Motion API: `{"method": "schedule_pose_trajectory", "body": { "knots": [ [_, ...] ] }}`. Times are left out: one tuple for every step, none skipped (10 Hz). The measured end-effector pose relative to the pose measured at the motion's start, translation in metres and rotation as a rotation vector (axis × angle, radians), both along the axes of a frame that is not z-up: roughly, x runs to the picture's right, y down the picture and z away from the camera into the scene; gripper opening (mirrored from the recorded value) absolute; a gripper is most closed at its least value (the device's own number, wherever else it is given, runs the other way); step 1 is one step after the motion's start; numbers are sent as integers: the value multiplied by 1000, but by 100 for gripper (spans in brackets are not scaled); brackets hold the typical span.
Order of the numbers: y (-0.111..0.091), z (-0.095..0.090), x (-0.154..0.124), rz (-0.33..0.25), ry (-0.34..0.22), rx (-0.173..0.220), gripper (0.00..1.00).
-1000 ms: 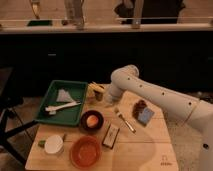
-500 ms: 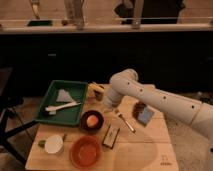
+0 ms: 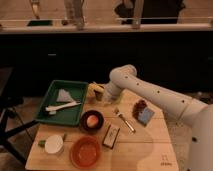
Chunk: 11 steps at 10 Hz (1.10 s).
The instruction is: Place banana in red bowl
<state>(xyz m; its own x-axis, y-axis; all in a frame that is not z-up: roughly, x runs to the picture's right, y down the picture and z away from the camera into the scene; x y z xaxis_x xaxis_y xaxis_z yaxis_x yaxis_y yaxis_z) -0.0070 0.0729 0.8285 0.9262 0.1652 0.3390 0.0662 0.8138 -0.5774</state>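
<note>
End effector (image 3: 104,95) is lowered at the back of the surface (image 3: 150,150), just beside the banana (image 3: 95,89), which lies on its tray-ward side against the green tray (image 3: 75,90); whether anything is gripped cannot be told. The red bowl (image 3: 85,152) sits at the near edge, with the dark bowl (image 3: 83,122) found between

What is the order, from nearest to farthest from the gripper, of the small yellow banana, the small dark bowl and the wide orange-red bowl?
1. The small yellow banana, close beside the gripper, at the far side of the wooden table.
2. The small dark bowl, mid-table, nearer the camera.
3. The wide orange-red bowl, at the near edge.
</note>
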Motion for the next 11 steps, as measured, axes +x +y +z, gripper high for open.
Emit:
{"method": "schedule_pose_trajectory", "body": {
  "knots": [
    [-13,14,-3,7,8,-5,80],
    [-21,24,-7,15,15,-8,80],
    [-27,32,-13,23,25,-8,80],
    [-32,35,-17,34,42,-1,80],
    [-36,35,-19,49,61,16,80],
    [-40,31,-21,64,78,34,80],
    [-43,26,-21,79,93,53,80],
    [-46,23,-21,87,101,67,80],
    [-52,16,-21,95,112,94,80],
    [-57,12,-21,99,123,113,80],
    [-63,11,-19,111,147,126,80]
  ]
}}
